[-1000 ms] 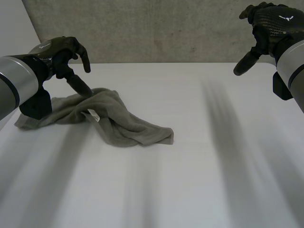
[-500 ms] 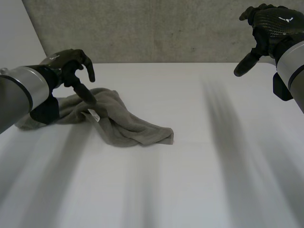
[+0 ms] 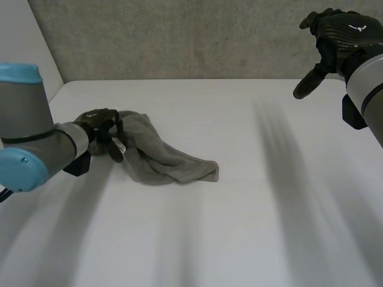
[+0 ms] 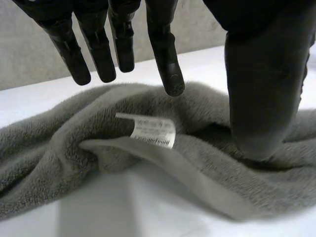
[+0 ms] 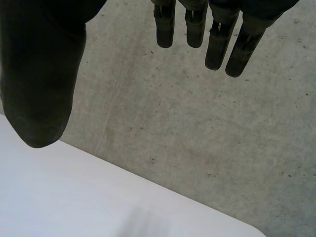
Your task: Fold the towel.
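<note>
left hand at the crumpled towel

the grey towel (image 3: 164, 160) lies bunched on the table (image 3: 251, 215). the left hand (image 3: 99, 125) is over the towel's middle, beside its white label (image 4: 153, 131). its fingers (image 4: 167, 59) are straight and spread above the cloth, with the thumb (image 4: 261, 98) close over it and nothing pinched. the right hand (image 3: 338, 34) hangs raised, well apart to the towel's right, fingers relaxed and holding nothing.
</note>
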